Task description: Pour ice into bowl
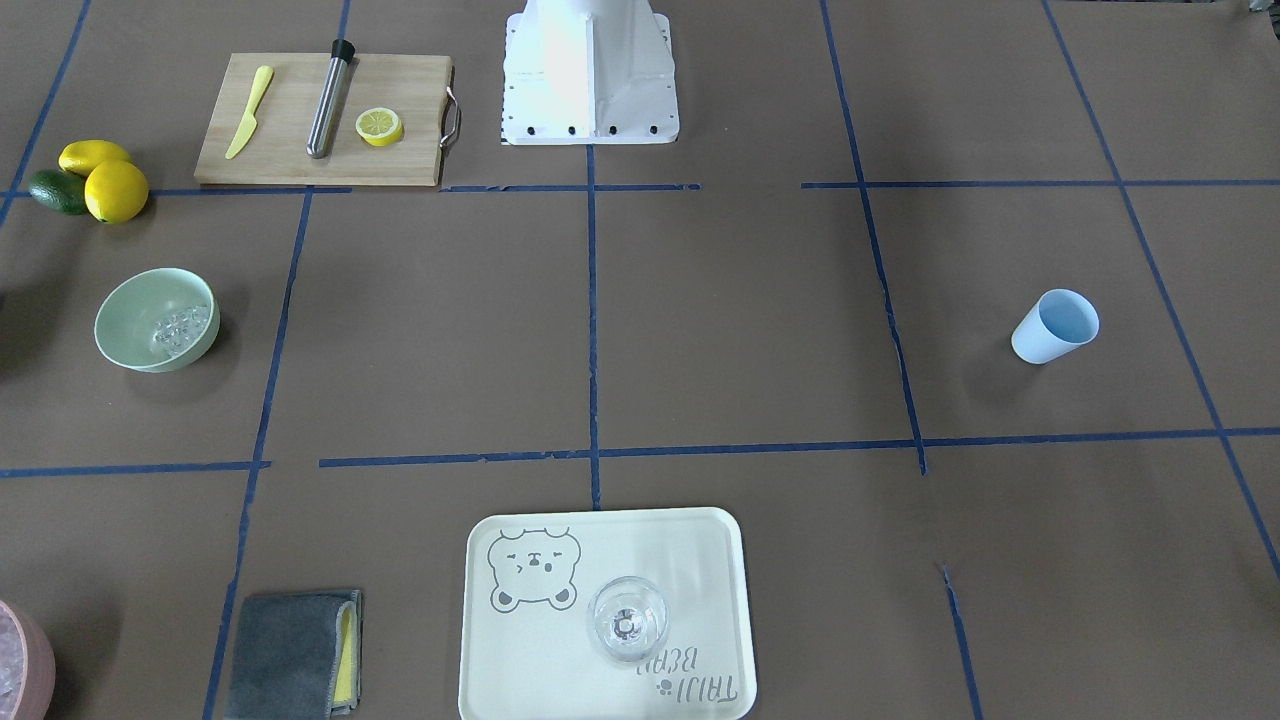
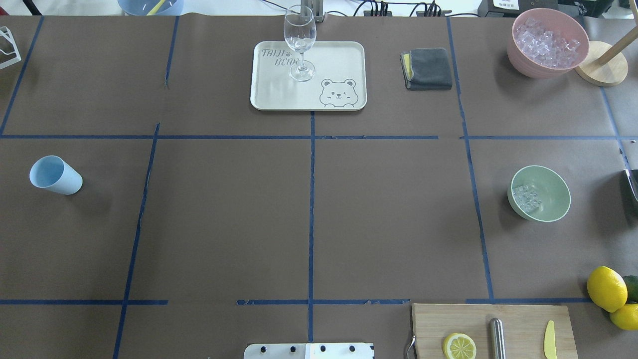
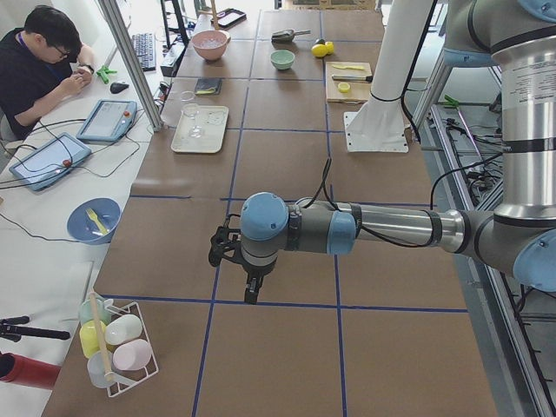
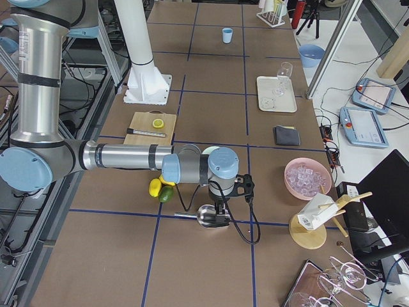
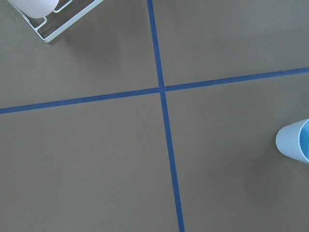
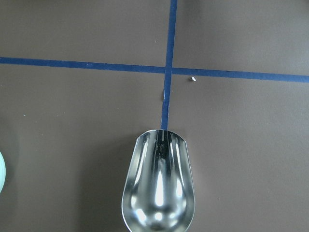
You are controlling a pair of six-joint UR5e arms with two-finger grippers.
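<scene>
The mint-green bowl (image 1: 155,320) stands on the brown table, at the right in the overhead view (image 2: 541,193). A small heap of clear ice (image 1: 180,328) lies inside it (image 2: 528,195). An empty metal scoop (image 6: 159,188) shows under the right wrist camera, lying on a tape line, with the bowl's rim (image 6: 1,171) at the frame's left edge. In the exterior right view my right gripper (image 4: 220,216) is at the scoop (image 4: 206,215); I cannot tell its state. My left gripper (image 3: 224,250) hangs over bare table near the pale blue cup (image 5: 294,140); I cannot tell its state.
A pink container (image 2: 548,42) full of ice stands at the far right. A tray (image 2: 344,55) holds a wine glass (image 2: 300,45); a grey cloth (image 2: 427,69) lies beside it. A cutting board (image 1: 290,150) carries a knife, a metal rod and a lemon half. Lemons (image 1: 115,190) lie nearby.
</scene>
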